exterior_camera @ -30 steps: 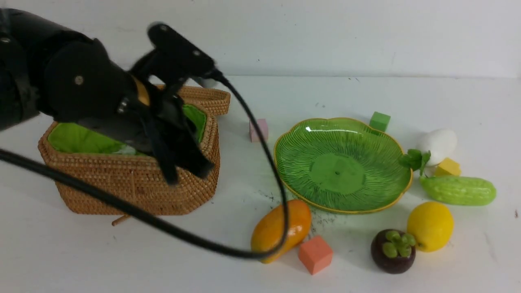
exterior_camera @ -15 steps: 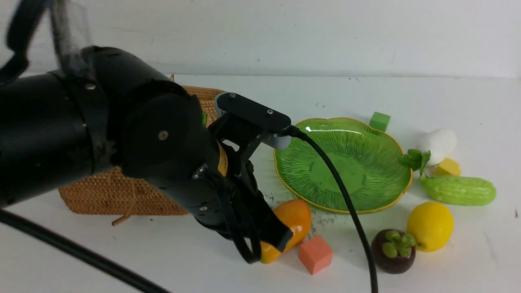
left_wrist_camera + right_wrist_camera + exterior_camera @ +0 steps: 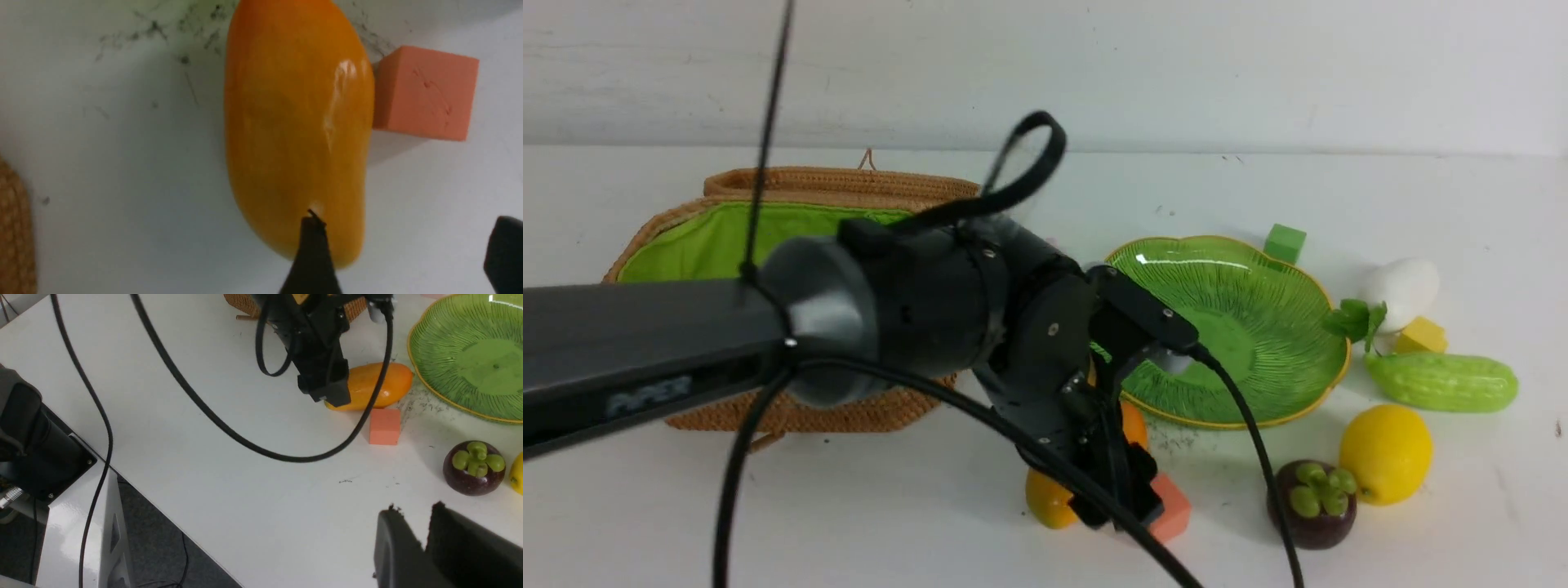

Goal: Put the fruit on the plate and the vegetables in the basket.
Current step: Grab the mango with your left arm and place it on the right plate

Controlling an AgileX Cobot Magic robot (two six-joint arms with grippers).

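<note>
Front view: left gripper [image 3: 1123,506] has swung from the basket [image 3: 841,181] down over the mango [image 3: 1047,498], lying beside the plate's [image 3: 1258,327] near rim, so fruit picking begins; no fruit on the plate yet; fingers spread wide, empty; right gripper [image 3: 421,518] slightly open, empty; mango's long axis slants, orange end toward the plate, yellow end away.

- The left arm [image 3: 645,343] reaches forward and across with its wrist bent down; the left gripper [image 3: 406,222] points downward, jaws spread apart.
- The right gripper [image 3: 414,510] hovers high, its fingers seemingly almost closed and empty.
</note>
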